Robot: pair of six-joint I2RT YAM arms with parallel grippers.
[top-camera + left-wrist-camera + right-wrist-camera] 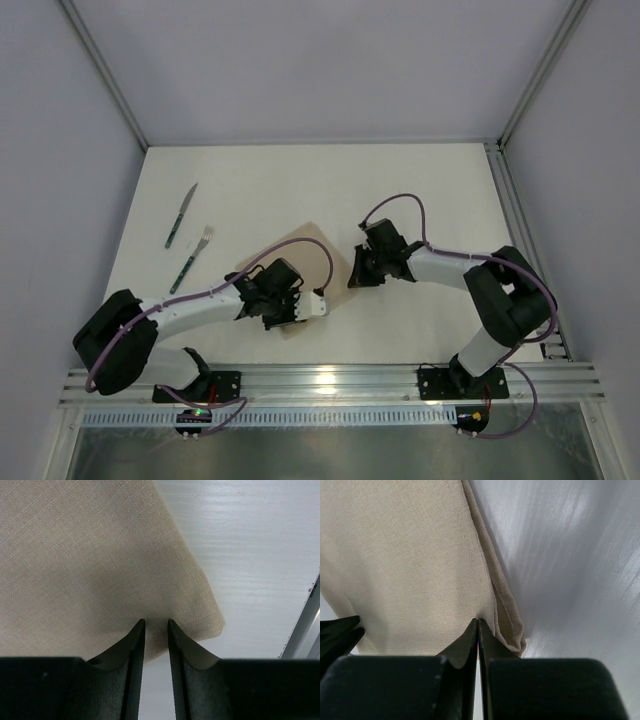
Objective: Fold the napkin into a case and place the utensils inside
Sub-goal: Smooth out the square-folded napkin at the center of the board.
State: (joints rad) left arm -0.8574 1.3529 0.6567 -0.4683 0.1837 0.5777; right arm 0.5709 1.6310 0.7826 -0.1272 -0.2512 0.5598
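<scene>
Right tool [478, 625] first: its two dark fingers are pressed flat together, no gap at all, and the tips sit right against the doubled-over edge of the plain beige-tan cloth napkin [305, 258]. Whether a fold is actually caught between them, I cannot tell.

Over to the left tool [155, 627]: its jaws stand narrowly parted, a slim slot between the tips. They straddle the napkin's edge just beside one corner, and flat cloth shows through the gap.

The napkin itself lies spread around the middle of the white bench [420, 190], a little toward the near edge, with one tool at each side.

Well apart, toward the left edge, rest the slim teal-handled knife [181, 215] and, nearer the near edge, the matching teal-handled fork [190, 260], both untouched.
</scene>
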